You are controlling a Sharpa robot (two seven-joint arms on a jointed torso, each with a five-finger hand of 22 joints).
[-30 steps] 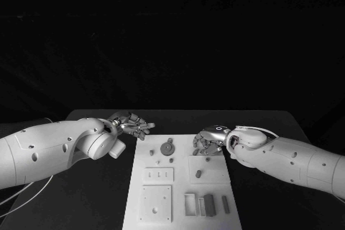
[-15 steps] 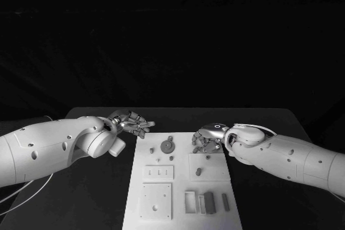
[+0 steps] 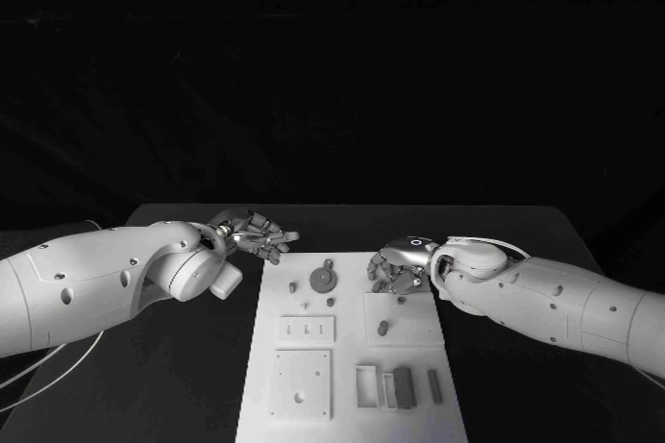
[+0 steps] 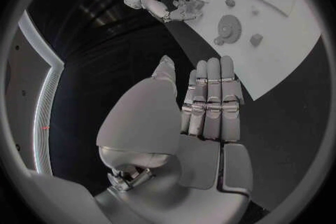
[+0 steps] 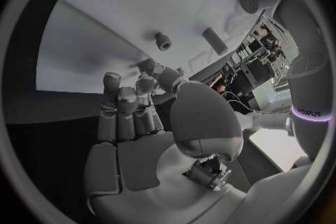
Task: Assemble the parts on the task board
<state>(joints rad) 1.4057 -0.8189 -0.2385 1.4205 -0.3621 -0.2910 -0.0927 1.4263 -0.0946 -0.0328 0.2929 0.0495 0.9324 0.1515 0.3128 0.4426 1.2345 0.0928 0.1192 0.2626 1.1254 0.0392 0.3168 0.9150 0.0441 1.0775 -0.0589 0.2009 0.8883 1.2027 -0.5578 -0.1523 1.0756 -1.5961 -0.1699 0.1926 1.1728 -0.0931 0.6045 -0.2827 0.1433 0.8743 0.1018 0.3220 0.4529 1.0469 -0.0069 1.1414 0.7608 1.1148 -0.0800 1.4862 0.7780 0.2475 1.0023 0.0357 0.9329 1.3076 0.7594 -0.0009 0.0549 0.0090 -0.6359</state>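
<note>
The white board [image 3: 350, 352] lies in the middle of the black table [image 3: 166, 366], and I place everything from it. At the board's near end sit a square plate with holes [image 3: 301, 397] and, beside it, a few upright blocks [image 3: 402, 386] in a row. A bit farther up the board are a small plate with three slots [image 3: 307, 329] and a block with a peg on it [image 3: 384, 325]. Near the far end lie a round gear [image 3: 323, 280] and a small peg [image 3: 292, 288], loose on the board. So it looks like most of the job is still to do, because these small pieces are not joined to anything yet. The right hand [image 3: 397, 267] hangs over the board's far right corner with its fingers curled down toward the board; I cannot tell if it has a piece in them. The left hand [image 3: 254, 235] is off the board, past its far left corner, over bare table, fingers spread and holding nothing. There is plenty of room on the table on both long sides of the board and beyond its far end. The right hand is close to the board's edge, so a piece could slip off onto the table there.
</note>
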